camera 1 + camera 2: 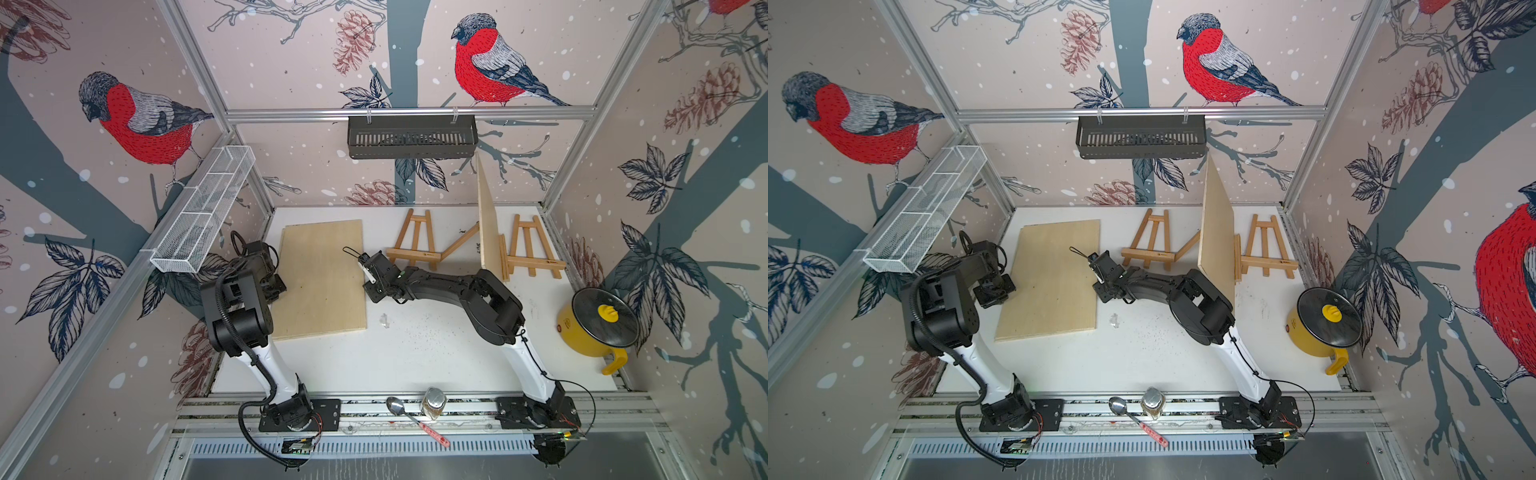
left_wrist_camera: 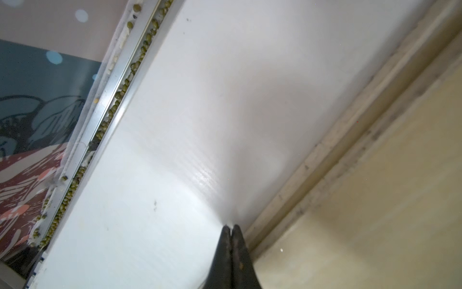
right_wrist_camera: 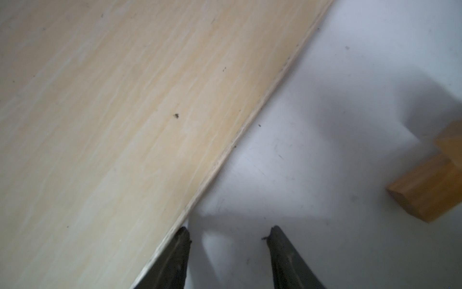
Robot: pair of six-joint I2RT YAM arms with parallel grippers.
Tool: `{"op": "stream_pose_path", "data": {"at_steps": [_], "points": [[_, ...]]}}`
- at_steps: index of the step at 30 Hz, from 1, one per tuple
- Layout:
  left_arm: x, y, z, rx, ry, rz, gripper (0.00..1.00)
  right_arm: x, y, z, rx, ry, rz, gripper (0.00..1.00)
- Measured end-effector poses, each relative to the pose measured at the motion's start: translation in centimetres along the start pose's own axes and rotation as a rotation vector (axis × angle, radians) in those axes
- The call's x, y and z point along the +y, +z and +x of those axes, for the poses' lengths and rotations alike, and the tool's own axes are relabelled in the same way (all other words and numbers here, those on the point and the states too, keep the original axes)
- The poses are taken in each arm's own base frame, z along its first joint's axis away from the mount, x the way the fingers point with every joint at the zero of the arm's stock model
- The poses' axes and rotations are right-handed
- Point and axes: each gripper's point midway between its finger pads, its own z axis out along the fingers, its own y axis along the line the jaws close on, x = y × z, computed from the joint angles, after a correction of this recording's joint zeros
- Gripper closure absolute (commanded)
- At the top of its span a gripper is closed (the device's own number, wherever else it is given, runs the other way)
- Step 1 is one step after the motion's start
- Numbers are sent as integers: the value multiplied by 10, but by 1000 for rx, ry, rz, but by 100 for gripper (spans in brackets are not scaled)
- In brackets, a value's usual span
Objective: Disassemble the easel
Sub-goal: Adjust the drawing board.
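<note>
Two small wooden easels are at the back of the table in both top views. One easel [image 1: 415, 245] [image 1: 1150, 245] has no board on it, and its back leg [image 1: 459, 243] sticks out to the right. The other easel [image 1: 534, 251] bears an upright plywood board [image 1: 488, 224]. A second board [image 1: 322, 278] [image 3: 112, 112] lies flat on the table. My right gripper [image 1: 370, 276] [image 3: 228, 231] is open and empty over that board's right edge, one finger at the edge. My left gripper [image 1: 274, 289] [image 2: 231, 226] is shut and empty by the board's left edge [image 2: 375, 212].
A yellow pot [image 1: 598, 320] with a dark lid stands at the right. A spoon [image 1: 399, 409] and a glass jar [image 1: 434, 403] rest on the front rail. A white wire basket [image 1: 203, 212] and a black basket [image 1: 411, 137] hang on the frame. Green beans [image 2: 120, 92] fill the side rail groove.
</note>
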Motion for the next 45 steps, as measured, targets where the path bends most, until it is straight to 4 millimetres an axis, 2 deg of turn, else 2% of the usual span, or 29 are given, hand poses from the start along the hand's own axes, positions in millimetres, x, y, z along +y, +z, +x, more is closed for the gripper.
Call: {"op": "stream_pose_path", "data": {"at_steps": [5,10,17,20,23,28,32,37,41,45], "points": [[-5,-17,-8,-15,-1,33,100,-12,4,-9,-16,18,39,46],[-15,-63,-31,-151,-1,90,100,-27,0,-13,-27,26,90,45],[-23,-121,-40,-291,3,180,100,-58,-12,-8,19,27,180,44],[-33,-143,-37,-343,11,250,100,-63,-17,-19,9,21,190,45],[-48,-159,-25,-384,37,346,100,-61,-21,-35,-27,11,184,46],[-68,-194,0,-493,102,491,100,-51,-35,-28,-23,-8,140,46],[-86,-229,18,-606,171,599,98,-35,-74,-43,-98,-10,54,45],[-119,-257,48,-657,287,720,93,-12,-138,-63,-234,-40,-30,43],[-157,-277,80,-667,400,825,92,-1,-199,-69,-343,-54,-105,41],[-188,-289,107,-663,504,905,91,-11,-272,-75,-493,-39,-139,39]]}}
